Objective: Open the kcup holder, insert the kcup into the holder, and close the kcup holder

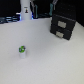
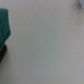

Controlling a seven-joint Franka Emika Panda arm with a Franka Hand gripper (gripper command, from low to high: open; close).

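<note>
kcup (image 1: pixel 22 50) looks light, rigid, tippy, best pinched across its white sides; gripper jaws look wide open

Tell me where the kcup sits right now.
In the exterior view, the kcup stands alone on the white table, toward that view's left, well apart from the kcup holder at upper right.

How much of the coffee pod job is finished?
Nothing looks done yet. The kcup holder looks shut, with no tray pulled out. The kcup stands alone on the white table, apart from the holder. I can't spot the robot's hand holding anything. Still left: open the holder, put the kcup in, and close it.
</note>
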